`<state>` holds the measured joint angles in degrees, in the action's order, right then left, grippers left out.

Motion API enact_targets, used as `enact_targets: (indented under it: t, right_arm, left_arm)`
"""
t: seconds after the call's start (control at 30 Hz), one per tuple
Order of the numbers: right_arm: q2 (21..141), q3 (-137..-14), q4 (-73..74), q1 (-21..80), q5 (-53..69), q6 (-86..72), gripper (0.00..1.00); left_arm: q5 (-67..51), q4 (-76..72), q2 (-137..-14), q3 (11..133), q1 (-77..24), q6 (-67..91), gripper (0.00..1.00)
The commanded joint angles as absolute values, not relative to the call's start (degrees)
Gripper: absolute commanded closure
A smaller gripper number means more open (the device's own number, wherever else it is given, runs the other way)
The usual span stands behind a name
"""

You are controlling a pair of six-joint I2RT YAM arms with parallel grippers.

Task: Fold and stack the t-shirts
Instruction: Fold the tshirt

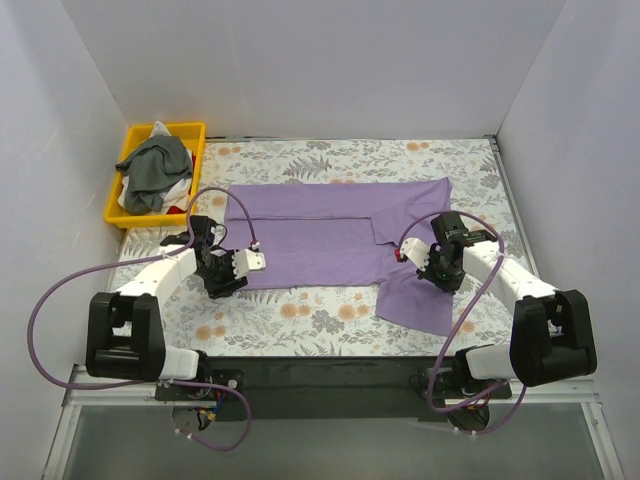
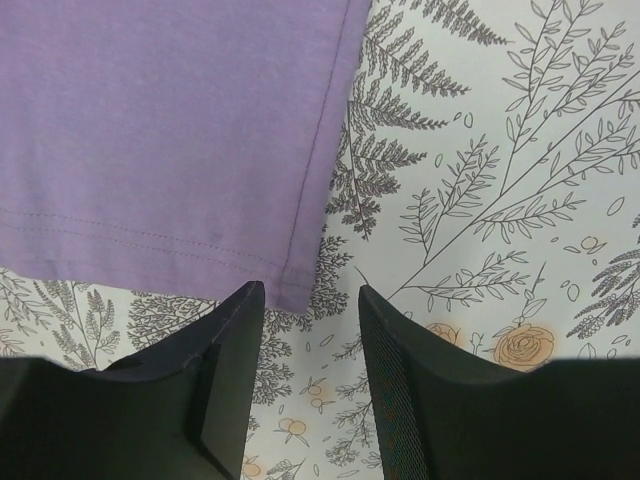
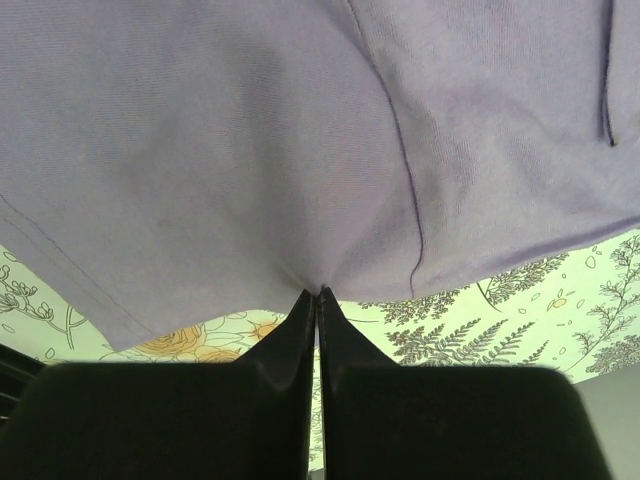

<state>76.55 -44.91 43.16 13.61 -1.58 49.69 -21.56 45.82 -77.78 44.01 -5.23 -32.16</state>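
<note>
The lilac-purple t-shirt [image 1: 320,235] lies spread across the middle of the floral table, its right part pulled up and skewed. My right gripper [image 1: 432,262] is shut on the shirt's edge; in the right wrist view its closed tips [image 3: 317,296] pinch the lilac cloth [image 3: 300,130] and lift it off the table. My left gripper [image 1: 222,270] is open and empty at the shirt's near-left corner; in the left wrist view the hem corner [image 2: 290,290] lies just ahead of the fingers [image 2: 240,330]. The dark grey-green t-shirt [image 1: 158,168] lies crumpled in the tray.
A yellow plastic tray [image 1: 196,132] stands at the far left corner, holding the grey-green shirt with some white cloth [image 1: 135,205] under it. White walls enclose the table on three sides. Purple cables loop from both arms.
</note>
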Motion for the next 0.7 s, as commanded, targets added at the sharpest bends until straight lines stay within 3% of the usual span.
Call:
enact_targets:
  t: [0.0,0.47,0.57,0.6,0.67]
  right_arm:
    - [76.99,-47.29,44.21,13.62,-0.7,49.66,0.99]
    - [78.22,-47.28,44.12,13.54,-0.44,49.57,0.99]
    - [78.14,-47.46,44.3,13.54,-0.44,49.57,0.99]
    - [78.13,-47.46,44.3,13.54,-0.44,49.66,0.99]
    - [77.52,-47.46,44.99,13.54,-0.44,49.57,0.99]
  left_arm:
    - [-19.25,46.05,-78.31,45.0,-6.06,-33.57,0.58]
    - [-12.49,39.03,-84.02,41.31,-8.96,-33.05,0.66]
    - [-11.43,39.2,-84.2,40.34,-9.93,-33.22,0.79]
    - [-11.25,39.37,-83.94,39.91,-10.19,-33.4,0.91]
    - [-12.47,41.39,-82.45,40.25,-10.28,-33.75,0.97]
